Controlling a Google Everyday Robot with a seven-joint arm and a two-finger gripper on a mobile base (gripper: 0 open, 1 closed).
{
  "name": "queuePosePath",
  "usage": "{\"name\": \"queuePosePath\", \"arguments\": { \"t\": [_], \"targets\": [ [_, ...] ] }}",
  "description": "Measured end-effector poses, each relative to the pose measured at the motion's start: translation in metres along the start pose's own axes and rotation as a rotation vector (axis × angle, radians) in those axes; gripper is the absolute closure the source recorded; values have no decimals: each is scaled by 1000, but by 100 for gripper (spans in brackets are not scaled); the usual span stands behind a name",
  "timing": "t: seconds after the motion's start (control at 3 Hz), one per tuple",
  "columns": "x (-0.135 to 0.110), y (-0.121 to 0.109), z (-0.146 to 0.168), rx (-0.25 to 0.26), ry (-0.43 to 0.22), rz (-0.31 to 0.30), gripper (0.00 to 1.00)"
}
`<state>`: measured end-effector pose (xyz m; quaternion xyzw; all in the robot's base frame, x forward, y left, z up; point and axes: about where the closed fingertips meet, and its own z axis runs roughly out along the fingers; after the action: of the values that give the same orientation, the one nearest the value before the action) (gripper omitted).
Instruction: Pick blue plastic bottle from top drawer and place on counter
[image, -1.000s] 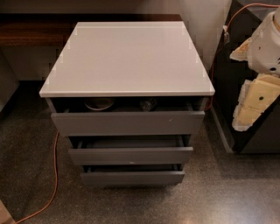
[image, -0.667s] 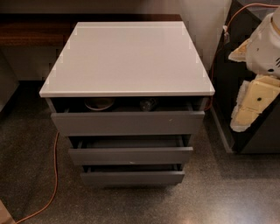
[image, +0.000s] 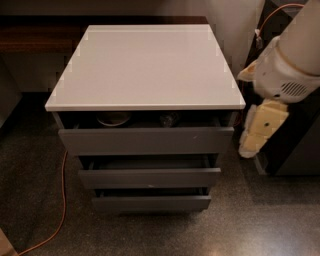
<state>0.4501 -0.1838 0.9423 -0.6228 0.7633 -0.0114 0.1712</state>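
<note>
**Narrow gap at the drawer, arm off to the side**

The counter (image: 145, 65) is a bare white-grey slab whose front edge overhangs the top drawer (image: 145, 140). That drawer is pulled out only a little, leaving a thin dark slot under the counter's front edge. In the slot, right of the counter's middle, sits a dim clear shape that appears to be the blue plastic bottle (image: 169, 119); only its upper part shows, and label and cap cannot be made out. Left of the counter's middle, a pale round dish (image: 114, 118) is likewise half hidden.

The gripper (image: 255, 137) hangs beyond the counter's right edge, above its level and apart from the cabinet. It is spread wide open; it holds nothing visible. The arm above it is cut off by the frame.

Below the counter, two lower drawers (image: 149, 177) stand slightly out. An orange cable (image: 62, 200) trails on the floor left of the counter.
</note>
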Motion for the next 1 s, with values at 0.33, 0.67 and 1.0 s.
{"name": "queuePosePath", "arguments": {
  "t": [0.33,0.67,1.0],
  "targets": [
    [-13,5,34,-8,-18,-59,0],
    [-23,9,67,-11,-37,-137,0],
    [-27,7,97,3,-60,-220,0]
  ]
}}
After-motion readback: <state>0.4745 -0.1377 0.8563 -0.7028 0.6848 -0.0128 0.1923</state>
